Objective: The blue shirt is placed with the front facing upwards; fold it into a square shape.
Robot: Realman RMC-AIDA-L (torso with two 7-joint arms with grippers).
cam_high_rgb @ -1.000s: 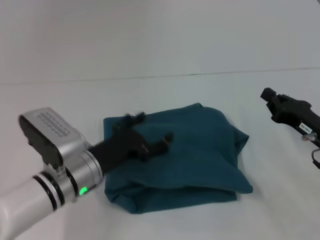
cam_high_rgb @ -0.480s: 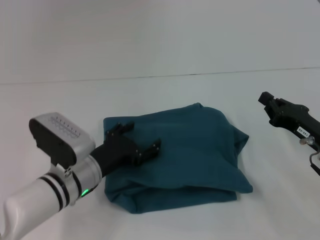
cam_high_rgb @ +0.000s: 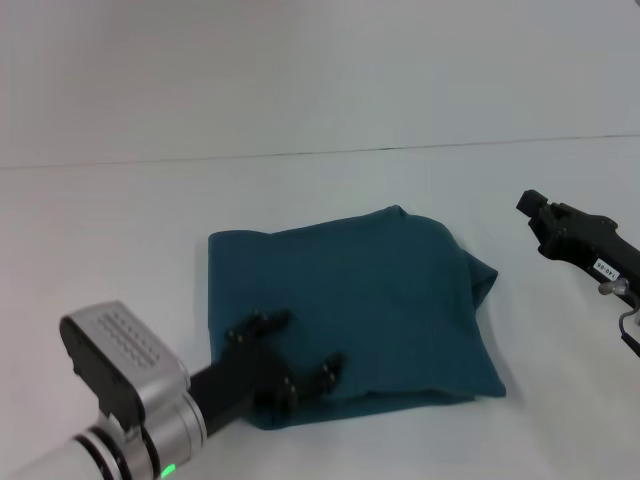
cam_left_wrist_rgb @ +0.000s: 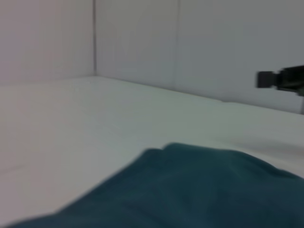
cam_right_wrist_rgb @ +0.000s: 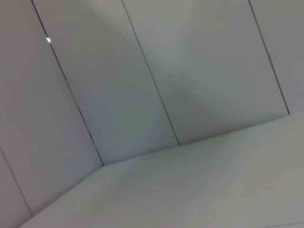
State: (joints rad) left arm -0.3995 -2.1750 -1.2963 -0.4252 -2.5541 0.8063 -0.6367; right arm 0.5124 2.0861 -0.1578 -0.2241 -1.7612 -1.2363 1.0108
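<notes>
While the blue shirt (cam_high_rgb: 350,310) lies as a compact, roughly square bundle at the middle of the white table (cam_high_rgb: 120,220), no lettering or collar shows, so the folding looks close to finished.

Left to right, head view. At 7 o'clock, the left gripper (cam_high_rgb: 285,365) sits over the bundle's near-left corner, its fingers spread apart with no cloth between them. At the centre, the shirt's far and left edges run fairly straight; its right side bulges at 3 o'clock, and the near-right corner splays outward. At 3 o'clock of the scene, the right gripper (cam_high_rgb: 535,208) hangs above bare table, well apart from the shirt; its fingers are nearly together.

Step in hand, as judged: smoothing the bundle with the open left gripper. To do it well, the left gripper should sweep lightly over it without snagging the top layer, so the corner beneath stays flat; any tidying should press the bulging right edge inward.

Relation: the shirt extends from the left gripper toward 1 o'clock, and lies at 9 o'clock of the right gripper.
</notes>
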